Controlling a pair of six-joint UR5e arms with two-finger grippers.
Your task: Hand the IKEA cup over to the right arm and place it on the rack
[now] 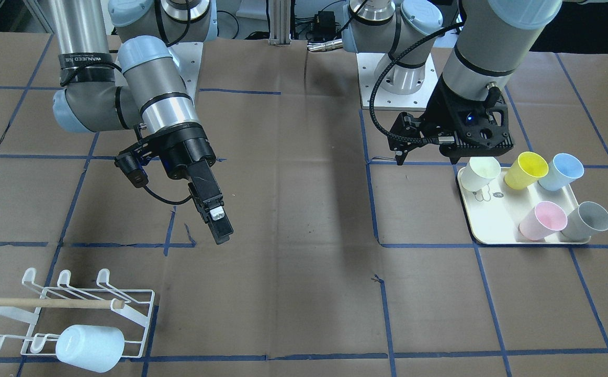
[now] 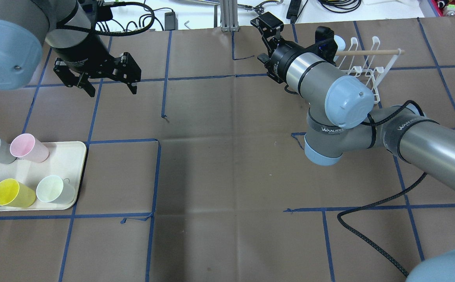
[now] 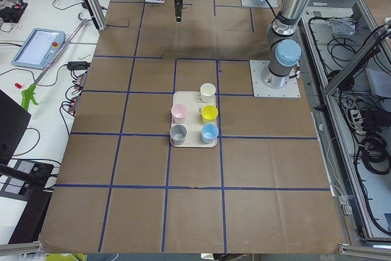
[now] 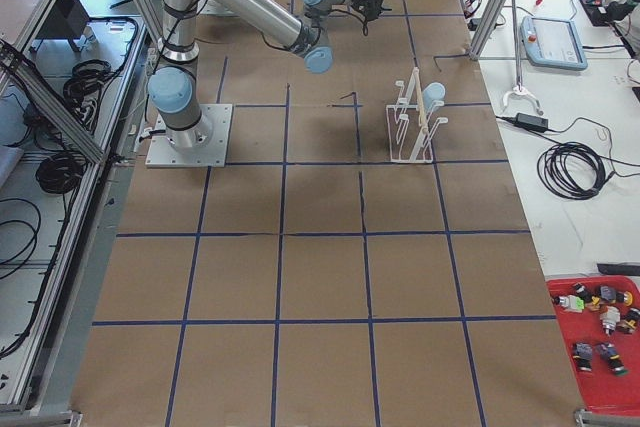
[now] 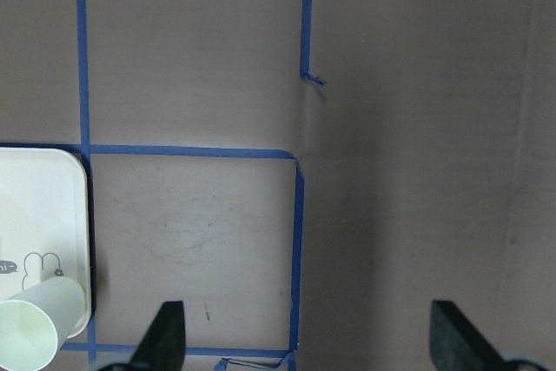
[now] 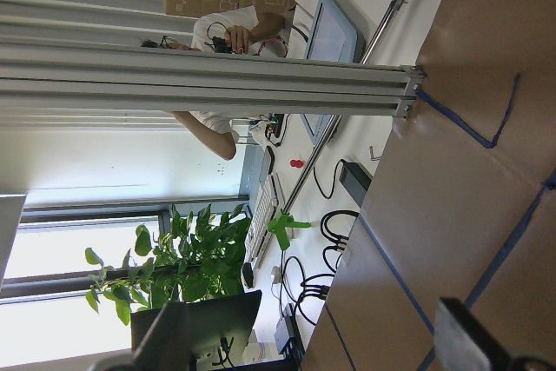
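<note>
Blue cup (image 1: 89,348) lies sideways on rack (image 1: 137,314). We log left gripper (image 2: 112,90) spread wide, empty, near tray (image 1: 492,222); right gripper (image 1: 219,230) likewise spread, holding nothing.

Left hand (image 2: 112,92) hangs open, pointing down; right hand (image 1: 220,233) open, tilted outward.

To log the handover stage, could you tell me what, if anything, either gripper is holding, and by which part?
Nothing is held: the left gripper and right gripper are both open and empty.
</note>
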